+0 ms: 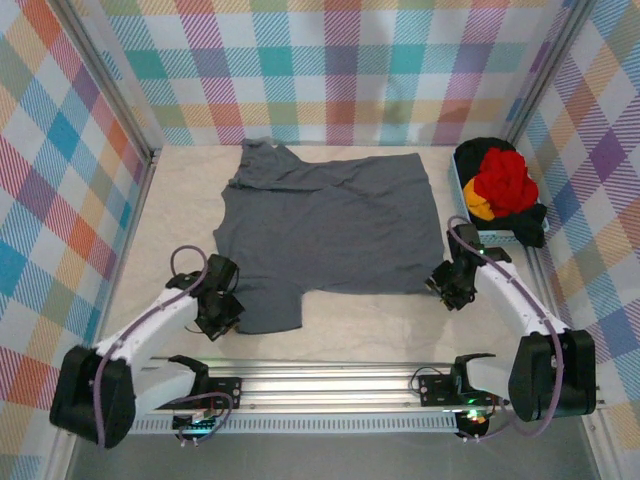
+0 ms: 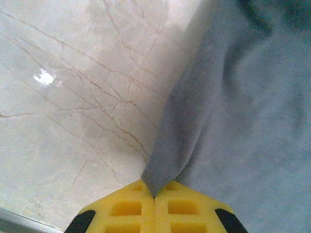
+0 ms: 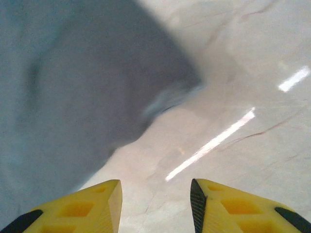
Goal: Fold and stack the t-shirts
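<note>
Two tools flank the grey t-shirt point(image 1: 330, 225) on the counter point(image 1: 380, 330). The left tool point(image 2: 154, 195) pinches its edge; the right tool point(image 3: 155, 204) hangs parted beside a corner.

We see our right claw point(image 3: 155, 188) at the bottom, its two yellow fingers point(image 3: 87, 206) standing apart over the pale, faintly veined surface point(image 3: 243, 73), which is streaked with bright reflections. The dark slate grey cloth t-shirt point(image 3: 82, 87) lies on that surface ahead and left, its blurred rounded corner just beyond the claw, apart from both fingers.
</note>
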Controlling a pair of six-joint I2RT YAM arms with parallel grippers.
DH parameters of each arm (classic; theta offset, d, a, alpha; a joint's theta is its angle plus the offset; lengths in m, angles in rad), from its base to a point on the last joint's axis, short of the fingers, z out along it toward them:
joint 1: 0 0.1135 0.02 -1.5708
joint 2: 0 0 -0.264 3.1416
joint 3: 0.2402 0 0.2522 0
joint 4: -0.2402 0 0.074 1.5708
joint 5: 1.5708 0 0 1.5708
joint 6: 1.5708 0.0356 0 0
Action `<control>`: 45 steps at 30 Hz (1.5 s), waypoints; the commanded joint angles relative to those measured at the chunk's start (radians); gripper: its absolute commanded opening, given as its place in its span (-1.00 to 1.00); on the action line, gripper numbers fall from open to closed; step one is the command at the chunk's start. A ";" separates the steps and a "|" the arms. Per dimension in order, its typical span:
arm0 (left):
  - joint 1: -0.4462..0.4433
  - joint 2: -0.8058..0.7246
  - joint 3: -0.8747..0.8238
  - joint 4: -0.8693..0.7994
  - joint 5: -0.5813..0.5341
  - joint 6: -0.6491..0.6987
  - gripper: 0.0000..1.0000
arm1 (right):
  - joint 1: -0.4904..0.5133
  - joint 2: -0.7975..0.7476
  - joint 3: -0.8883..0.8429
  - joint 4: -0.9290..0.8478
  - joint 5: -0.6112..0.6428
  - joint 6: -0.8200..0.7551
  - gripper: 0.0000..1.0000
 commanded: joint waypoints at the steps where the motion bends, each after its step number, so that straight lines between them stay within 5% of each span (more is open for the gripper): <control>1: -0.015 -0.065 0.031 -0.099 -0.043 -0.014 -1.00 | -0.049 0.019 -0.031 0.016 0.049 0.085 -0.18; 10: -0.015 -0.086 0.024 -0.104 -0.021 -0.020 -1.00 | -0.133 0.121 -0.021 0.120 -0.007 0.076 -0.27; 26: -0.015 -0.096 0.029 -0.113 -0.016 -0.016 -1.00 | -0.140 0.212 -0.023 0.185 -0.104 0.065 -0.43; 35: -0.014 -0.132 0.034 -0.144 -0.016 -0.023 -1.00 | -0.141 0.136 -0.099 0.170 -0.102 0.085 -0.30; 41: -0.015 -0.174 0.029 -0.164 0.005 -0.035 -1.00 | -0.140 0.197 -0.085 0.234 -0.070 0.056 -0.89; 45: -0.015 -0.201 0.030 -0.180 0.031 -0.028 -1.00 | -0.140 0.118 -0.090 0.222 -0.049 0.022 -1.00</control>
